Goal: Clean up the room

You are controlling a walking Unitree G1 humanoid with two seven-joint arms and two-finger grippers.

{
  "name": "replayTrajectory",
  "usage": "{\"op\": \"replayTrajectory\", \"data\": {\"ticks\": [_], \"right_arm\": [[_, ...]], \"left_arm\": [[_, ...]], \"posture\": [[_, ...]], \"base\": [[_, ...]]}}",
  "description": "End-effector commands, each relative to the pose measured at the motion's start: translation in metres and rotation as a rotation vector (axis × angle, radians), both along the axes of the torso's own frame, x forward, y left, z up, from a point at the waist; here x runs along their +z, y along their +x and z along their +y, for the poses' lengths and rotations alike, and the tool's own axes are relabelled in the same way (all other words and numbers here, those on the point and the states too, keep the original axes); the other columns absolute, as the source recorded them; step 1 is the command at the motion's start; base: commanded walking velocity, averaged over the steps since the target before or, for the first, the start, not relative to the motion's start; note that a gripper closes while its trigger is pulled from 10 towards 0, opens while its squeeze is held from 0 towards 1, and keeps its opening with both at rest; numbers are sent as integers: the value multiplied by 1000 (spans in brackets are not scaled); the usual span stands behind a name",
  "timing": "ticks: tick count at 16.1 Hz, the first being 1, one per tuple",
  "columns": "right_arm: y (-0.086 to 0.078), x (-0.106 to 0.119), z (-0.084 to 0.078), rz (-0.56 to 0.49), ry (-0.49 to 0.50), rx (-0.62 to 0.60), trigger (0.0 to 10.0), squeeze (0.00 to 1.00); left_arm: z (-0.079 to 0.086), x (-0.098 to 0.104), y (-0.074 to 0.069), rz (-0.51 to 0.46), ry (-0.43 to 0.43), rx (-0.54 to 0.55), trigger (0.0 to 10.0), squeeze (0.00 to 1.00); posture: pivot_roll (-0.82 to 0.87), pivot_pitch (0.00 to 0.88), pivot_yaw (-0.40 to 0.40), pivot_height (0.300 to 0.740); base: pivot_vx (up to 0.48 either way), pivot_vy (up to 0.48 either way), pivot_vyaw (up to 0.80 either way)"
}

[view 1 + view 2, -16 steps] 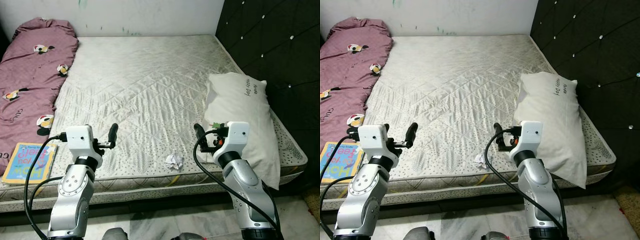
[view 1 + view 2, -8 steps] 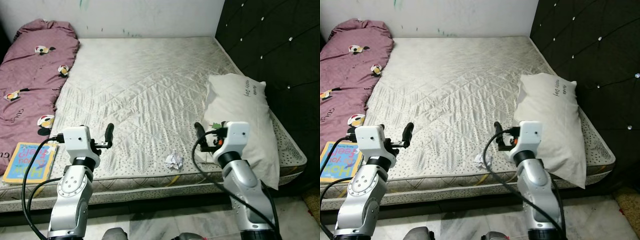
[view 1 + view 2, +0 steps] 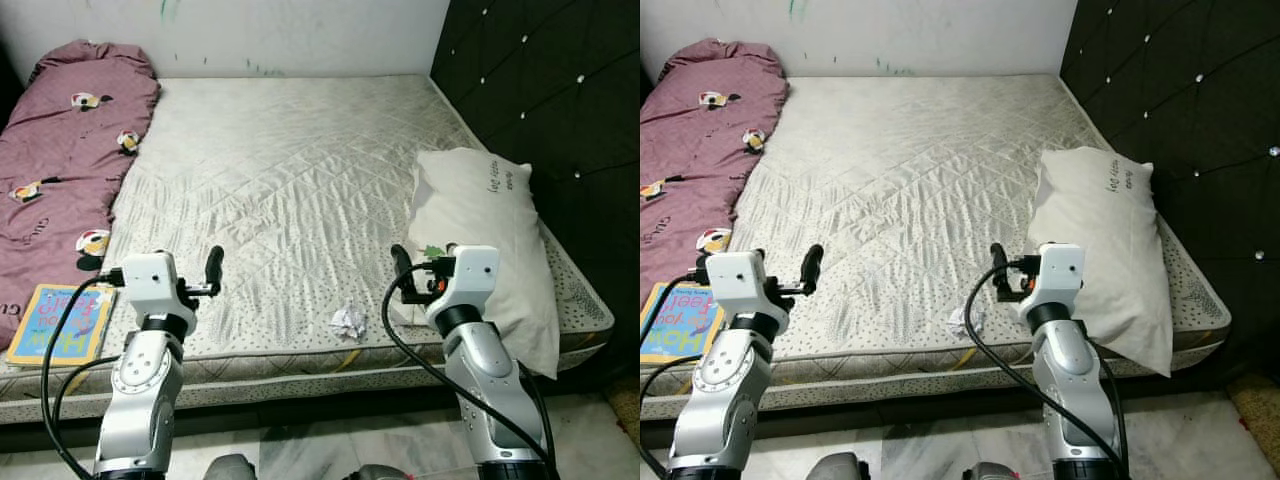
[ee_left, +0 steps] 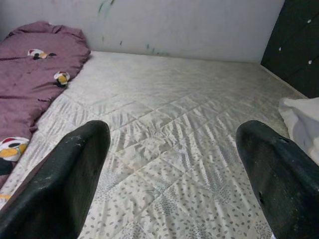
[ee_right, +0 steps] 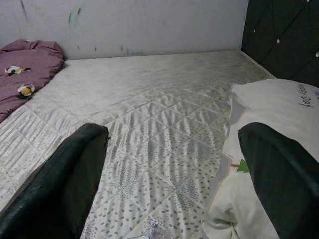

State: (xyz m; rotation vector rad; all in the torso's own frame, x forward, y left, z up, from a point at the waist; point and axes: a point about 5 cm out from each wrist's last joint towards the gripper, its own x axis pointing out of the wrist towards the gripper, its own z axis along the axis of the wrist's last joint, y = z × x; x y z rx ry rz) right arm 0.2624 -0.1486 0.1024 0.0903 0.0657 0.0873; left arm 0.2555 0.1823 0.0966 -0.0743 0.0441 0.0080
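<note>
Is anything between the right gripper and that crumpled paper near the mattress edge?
Nothing visible. The right gripper, fingers open, hovers beside the pillow. The crumpled paper lies on bare mattress toward the robot's left of it, with only quilted surface between them.

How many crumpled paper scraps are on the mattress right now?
1. A crumpled paper scrap lies near the mattress front edge, between the two grippers. Others may hide behind the pillow.

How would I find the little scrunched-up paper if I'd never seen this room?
Look at the big mattress and follow its near edge. The paper lies there, left of the white pillow. It's the one small crumpled white lump on the quilt.
</note>
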Motion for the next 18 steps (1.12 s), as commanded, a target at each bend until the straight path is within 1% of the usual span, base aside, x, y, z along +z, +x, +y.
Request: {"op": "replayTrajectory", "data": {"ticks": [1, 3, 6, 9, 11, 13, 16, 18], "right_arm": [[0, 0, -1, -4, 3, -5, 10000, 0], [0, 0, -1, -8, 3, -2, 10000, 0], [1, 0, 0, -11, 6, 8, 10000, 0], [1, 0, 0, -7, 4, 15, 10000, 0], [1, 0, 1, -6, 2, 21, 10000, 0], [1, -1, 1, -4, 2, 23, 10000, 0], [0, -1, 1, -1, 1, 30, 10000, 0], [0, -1, 2, -2, -7, 36, 10000, 0]], "left_arm": [[0, 0, 2, -4, -2, -4, 10000, 0], [0, -1, 2, -2, 0, 5, 10000, 0], [2, -1, 2, 1, -8, 18, 10000, 0], [1, -1, 3, -7, -14, 13, 10000, 0], [2, 0, 3, -8, 1, 32, 10000, 0], [3, -1, 2, -2, -23, 33, 10000, 0], [3, 0, 1, -8, -19, 23, 10000, 0], [2, 0, 1, -9, -20, 17, 10000, 0]], "posture": [[3, 0, -2, 690], [1, 0, -5, 660], [2, 0, -7, 626], [-1, 0, -9, 626], [-2, 0, -10, 626], [-1, 0, -12, 626], [-1, 0, -12, 626], [-3, 0, -13, 626]], "base": [[0, 0, 0], [0, 0, 0], [0, 0, 0], [0, 0, 0], [0, 0, 0], [0, 0, 0], [0, 0, 0], [257, 0, 0]]}}
